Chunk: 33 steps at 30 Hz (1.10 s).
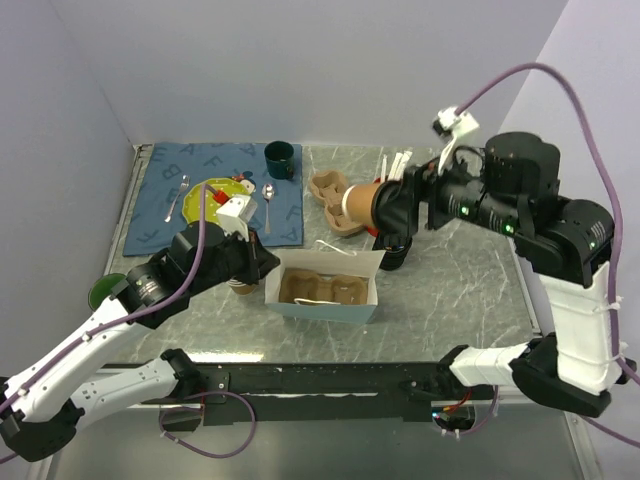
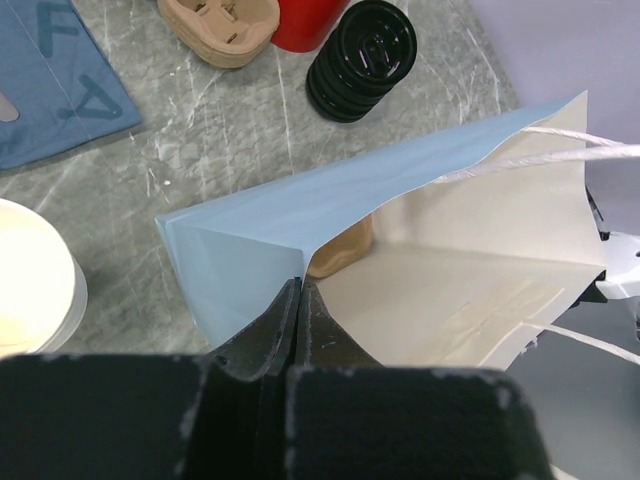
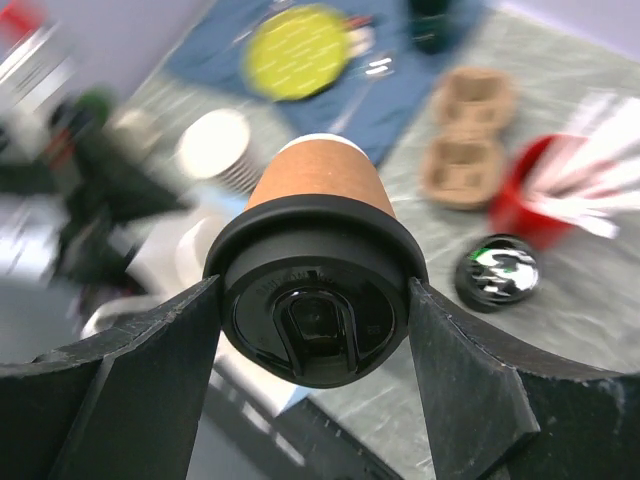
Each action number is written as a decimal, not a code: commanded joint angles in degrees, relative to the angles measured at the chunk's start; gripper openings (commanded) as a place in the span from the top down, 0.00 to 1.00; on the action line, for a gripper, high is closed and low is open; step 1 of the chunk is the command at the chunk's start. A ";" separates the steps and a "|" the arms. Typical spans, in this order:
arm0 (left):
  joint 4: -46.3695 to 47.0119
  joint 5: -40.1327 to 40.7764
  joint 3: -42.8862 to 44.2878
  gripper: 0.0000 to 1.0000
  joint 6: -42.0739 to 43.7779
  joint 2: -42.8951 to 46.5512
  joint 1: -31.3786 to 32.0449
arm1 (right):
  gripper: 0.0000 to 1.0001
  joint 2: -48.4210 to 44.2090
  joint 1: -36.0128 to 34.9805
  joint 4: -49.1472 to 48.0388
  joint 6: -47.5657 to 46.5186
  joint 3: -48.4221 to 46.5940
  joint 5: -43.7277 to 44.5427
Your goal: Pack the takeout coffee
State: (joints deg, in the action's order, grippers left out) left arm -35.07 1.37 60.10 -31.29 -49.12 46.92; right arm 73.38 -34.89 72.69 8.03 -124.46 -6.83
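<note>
Brown kraft and black plastic: the takeout coffee (image 3: 318, 180) hangs in the air above the desk (image 1: 450, 270), tipped on its side. The right tool (image 3: 315, 300) is clamped across the rim of its lid. From the wrist view the lid faces the camera, a finger pressed to either side, and the paper body points away. Seen from overhead, the cup juts out at nine o'clock from that tool and sits at about one o'clock of the pale blue paper bag (image 2: 290, 210).

The bag stands upright with its white lining showing. The left tool (image 2: 298, 300) has its fingers closed tight on the bag's edge at nine o'clock. It looks to be propping the mouth open and keeping the bag from sliding while the cup comes in. A moulded pulp carrier (image 1: 320, 287) rests inside the bag, probably the seat meant for the cup.

Farther off on the desk are a stack of black lids (image 2: 360, 60) and spare pulp carriers (image 2: 215, 30) at twelve o'clock. At eleven o'clock a blue placemat (image 1: 160, 200) carries a green plate (image 1: 200, 195) and a dark mug (image 1: 280, 158).
</note>
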 commanded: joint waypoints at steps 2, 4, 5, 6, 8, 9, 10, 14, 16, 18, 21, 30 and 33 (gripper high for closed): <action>-1.58 0.22 3.27 0.99 -1.93 -1.59 0.19 | 0.51 -2.02 -8.16 -5.01 -2.23 2.12 -4.51; -1.23 0.13 3.27 0.99 -2.11 -1.59 0.19 | 0.51 -2.02 -11.32 -5.71 -2.67 2.03 -5.03; -0.88 0.13 3.01 0.99 -2.11 -1.42 0.19 | 0.51 -1.93 -12.29 -5.97 -2.85 2.03 -5.21; -0.53 0.04 2.84 0.99 -2.20 -1.24 0.19 | 0.51 -1.76 -13.35 -6.15 -3.02 2.21 -5.56; 0.09 0.22 2.40 0.99 -2.29 -0.45 0.19 | 0.51 -0.88 -15.98 -5.63 -3.63 2.39 -5.39; 0.09 0.30 2.31 0.99 -2.11 -0.19 0.19 | 0.51 -0.09 -17.30 -4.67 -3.99 1.86 -4.60; 0.26 0.30 2.31 0.99 -1.85 -0.10 0.19 | 0.51 1.66 -19.84 -3.79 -4.86 1.42 -3.03; 1.40 0.04 2.13 0.99 -1.05 0.87 0.19 | 0.51 6.85 -26.35 2.88 -6.53 -3.40 4.97; 1.50 0.04 1.96 0.99 -1.06 1.14 0.19 | 0.51 9.05 -28.38 3.86 -7.06 -5.08 7.61; 1.67 -0.40 1.87 0.99 -0.71 1.31 0.19 | 0.51 10.54 -29.79 4.57 -7.15 -4.91 10.95; 2.98 -0.40 0.47 0.99 -0.88 2.45 0.19 | 0.51 13.70 -32.25 6.23 -7.50 -8.06 13.94; 2.64 -0.84 -0.86 0.99 -0.88 2.80 0.19 | 0.52 11.36 -36.21 -2.45 -6.28 -10.63 16.15; 2.46 -0.84 -0.60 0.99 -0.70 2.54 0.19 | 0.52 8.10 -36.30 -7.11 -5.22 -6.59 13.96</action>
State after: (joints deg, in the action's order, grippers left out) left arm -35.00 1.32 59.33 -32.21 -47.33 46.92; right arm 86.63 -70.67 73.34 1.85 -132.90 7.05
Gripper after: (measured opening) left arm 0.021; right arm 0.771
